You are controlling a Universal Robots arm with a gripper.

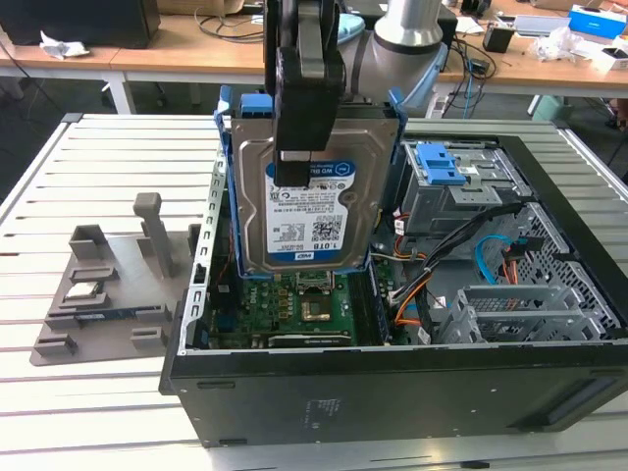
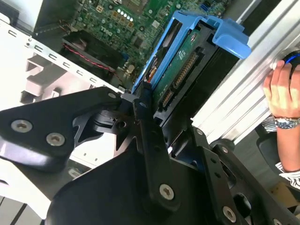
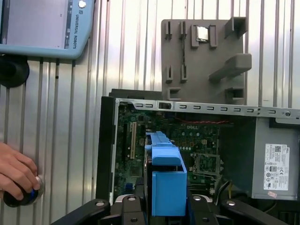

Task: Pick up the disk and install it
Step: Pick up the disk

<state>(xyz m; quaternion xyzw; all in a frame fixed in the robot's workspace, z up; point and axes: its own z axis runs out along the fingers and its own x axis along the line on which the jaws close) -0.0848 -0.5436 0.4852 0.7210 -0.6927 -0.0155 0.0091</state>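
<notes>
The disk (image 1: 306, 211), a silver hard drive in a blue carrier bracket, hangs upright over the motherboard (image 1: 314, 306) of the open computer case (image 1: 392, 385). The gripper (image 1: 293, 162) is clamped on it from above, one finger across the label and the other behind. The pickup looks done, and the carry toward installation is the step in hand. The drive cage (image 1: 446, 182), with its blue latch, sits inside the case toward the exterior view's right, apart from the disk. Seating the disk there would probably call for tilting it and lining its bracket up with the cage opening. A grey fixture (image 1: 108, 294) lies on the slatted worktop (image 1: 98, 157) beside the case.
</notes>
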